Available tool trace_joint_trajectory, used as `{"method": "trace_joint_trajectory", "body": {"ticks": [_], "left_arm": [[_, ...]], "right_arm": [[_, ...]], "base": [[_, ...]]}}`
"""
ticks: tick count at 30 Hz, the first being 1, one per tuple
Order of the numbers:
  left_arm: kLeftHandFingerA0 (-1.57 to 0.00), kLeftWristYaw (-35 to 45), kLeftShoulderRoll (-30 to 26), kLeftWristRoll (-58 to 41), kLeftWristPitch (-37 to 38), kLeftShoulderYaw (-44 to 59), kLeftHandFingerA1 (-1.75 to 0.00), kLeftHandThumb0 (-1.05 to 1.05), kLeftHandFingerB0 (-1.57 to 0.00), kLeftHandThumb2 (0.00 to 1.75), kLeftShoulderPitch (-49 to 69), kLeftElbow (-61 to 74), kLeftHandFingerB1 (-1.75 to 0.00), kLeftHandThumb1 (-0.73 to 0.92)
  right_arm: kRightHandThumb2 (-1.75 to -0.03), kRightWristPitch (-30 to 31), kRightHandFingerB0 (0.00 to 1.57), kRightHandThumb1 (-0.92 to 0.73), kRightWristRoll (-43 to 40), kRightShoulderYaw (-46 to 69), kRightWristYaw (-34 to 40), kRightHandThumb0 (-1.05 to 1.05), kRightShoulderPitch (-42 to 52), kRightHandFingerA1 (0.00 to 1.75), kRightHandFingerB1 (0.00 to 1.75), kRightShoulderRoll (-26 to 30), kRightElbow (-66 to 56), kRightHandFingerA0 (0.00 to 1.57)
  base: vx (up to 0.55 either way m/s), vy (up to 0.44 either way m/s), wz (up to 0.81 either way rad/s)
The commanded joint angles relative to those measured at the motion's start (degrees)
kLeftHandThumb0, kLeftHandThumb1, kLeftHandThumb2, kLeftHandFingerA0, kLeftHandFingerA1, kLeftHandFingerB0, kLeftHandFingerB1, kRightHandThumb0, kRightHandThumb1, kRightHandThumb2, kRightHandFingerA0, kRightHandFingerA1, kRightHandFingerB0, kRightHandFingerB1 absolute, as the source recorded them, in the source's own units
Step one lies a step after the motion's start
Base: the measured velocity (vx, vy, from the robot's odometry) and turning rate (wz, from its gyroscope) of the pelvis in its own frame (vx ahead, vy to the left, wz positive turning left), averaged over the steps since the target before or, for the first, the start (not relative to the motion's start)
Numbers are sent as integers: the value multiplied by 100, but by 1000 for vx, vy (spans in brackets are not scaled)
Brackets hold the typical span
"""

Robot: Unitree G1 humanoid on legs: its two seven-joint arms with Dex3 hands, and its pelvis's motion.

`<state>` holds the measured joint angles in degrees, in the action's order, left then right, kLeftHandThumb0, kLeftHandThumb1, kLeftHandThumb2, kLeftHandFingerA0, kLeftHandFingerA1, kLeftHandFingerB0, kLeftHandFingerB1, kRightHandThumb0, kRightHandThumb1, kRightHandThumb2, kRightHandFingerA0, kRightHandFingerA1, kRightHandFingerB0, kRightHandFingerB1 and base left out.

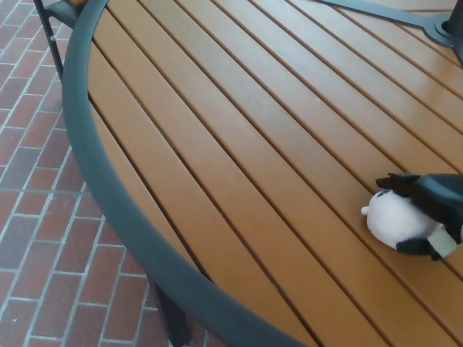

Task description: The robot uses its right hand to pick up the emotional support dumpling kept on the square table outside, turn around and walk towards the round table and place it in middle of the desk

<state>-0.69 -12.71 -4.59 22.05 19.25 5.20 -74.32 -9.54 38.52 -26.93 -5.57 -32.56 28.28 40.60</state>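
Observation:
A small white plush dumpling (391, 219) rests on the wooden slats of the round table (239, 144), near the picture's right edge. My right hand (427, 210) comes in from the right with its black fingers (396, 182) wrapped over the dumpling's top and one finger below it, opening to let go of the toy. The dumpling's pointed tip faces left. My left hand does not show.
The table has a dark green curved rim (101, 181) running down the left side, with a dark leg (168, 318) under it. A dark pole base (448, 25) sits at the top right. Red brick paving (36, 238) lies left of the table, and a chair frame (54, 22) stands at top left.

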Motion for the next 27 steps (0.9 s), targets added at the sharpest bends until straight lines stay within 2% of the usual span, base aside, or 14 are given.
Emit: {"method": "trace_joint_trajectory", "body": {"ticks": [1,5,6,15,16,20,21,22,24,25,27], "left_arm": [[-88,-24,-55,-21,410,35,-110,-10,-90,96,17,10,-79,43],[-88,7,-62,-37,396,52,-111,-9,-90,98,7,8,-79,42],[-89,54,-68,-87,381,104,-106,-9,-89,107,5,-4,-83,38],[-87,-21,-76,-10,391,68,-101,-10,-85,103,12,14,-83,41],[-88,-19,-88,-12,378,70,-104,-9,-87,111,16,6,-81,38],[-89,22,-118,-54,376,113,-109,-10,-90,109,25,-7,-82,41],[-89,23,-122,-55,375,114,-109,-10,-90,109,24,-7,-82,41],[-90,27,-123,-66,365,125,-110,-10,-89,108,19,-6,-82,41],[-90,30,-120,-79,354,137,-110,-10,-89,108,14,-4,-82,41],[-90,57,-116,-79,349,135,-104,-8,-88,106,-3,-6,-82,40],[-90,91,-112,-74,345,132,-104,-8,-88,106,-24,-9,-82,40]], "right_arm": [[-72,644,0,-46,435,-212,-421,-83,456,0,0,231,-624,0],[-74,761,0,-47,422,-186,-550,-87,557,0,0,318,-943,0],[-59,625,0,-60,391,-98,-384,-92,669,0,0,407,-1186,0],[-60,581,0,-63,325,170,-520,-96,991,0,0,711,-2058,0],[-62,620,0,-68,274,305,-625,-99,1145,0,0,845,-2455,0],[-63,781,0,-70,-167,1163,-974,-105,1732,0,0,1300,-4066,0],[-63,793,0,-70,-159,1175,-989,-105,1744,0,0,1292,-4090,0],[-63,826,0,-78,-198,1281,-1070,-105,1795,0,0,1308,-4244,0],[-63,864,0,-78,-253,1410,-1168,-105,1856,0,0,1336,-4430,0],[-87,709,0,-62,-328,1703,-1114,-104,1932,0,0,1533,-4670,0],[-87,522,0,-62,-400,2066,-1057,-104,2035,0,0,1758,-4965,0]], "base": [[0,0,0],[0,0,0],[0,0,0],[0,0,0],[0,0,0],[0,0,0],[0,0,0],[0,0,0],[0,0,0],[0,0,0],[0,0,0]]}}
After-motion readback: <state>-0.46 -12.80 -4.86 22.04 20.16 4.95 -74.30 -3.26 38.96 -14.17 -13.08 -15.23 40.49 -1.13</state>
